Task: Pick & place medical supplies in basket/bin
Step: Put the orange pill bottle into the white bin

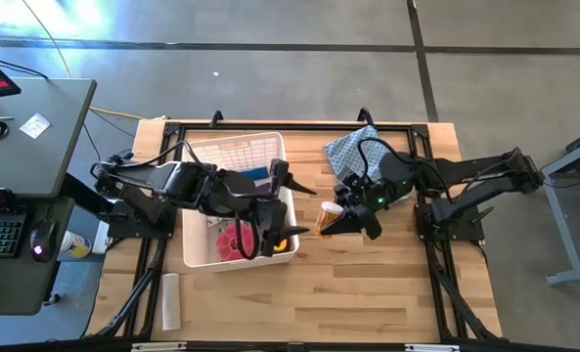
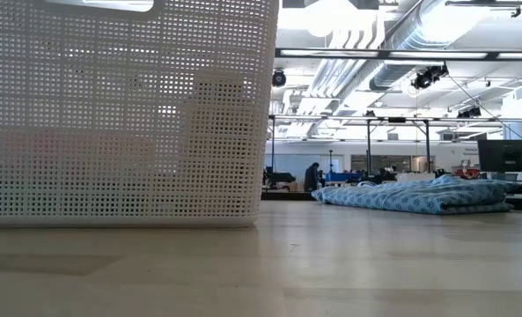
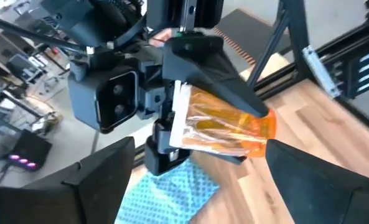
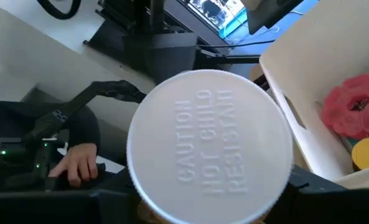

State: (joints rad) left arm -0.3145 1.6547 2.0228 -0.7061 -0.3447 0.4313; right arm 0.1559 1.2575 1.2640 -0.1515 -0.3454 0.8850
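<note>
Pale slatted-wood table (image 1: pixel 368 293); on it a white rectangular lattice-walled plastic bin (image 1: pixel 194 249) at nine o'clock, left gripper (image 1: pixel 291 238) over its rim, jaws apart; right gripper (image 1: pixel 340 221), centre, jaws clamped on a translucent amber cylindrical bottle with round white cap (image 1: pixel 328 216)

The white cap (image 4: pixel 210 147) of the amber bottle (image 3: pixel 228 127) bears raised lettering, apparently "CAUTION NOT CHILD RESISTANT"; no other text is legible.

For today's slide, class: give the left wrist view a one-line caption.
Right gripper holds an amber bottle above the wooden table, framed by the left gripper's open fingers.
</note>
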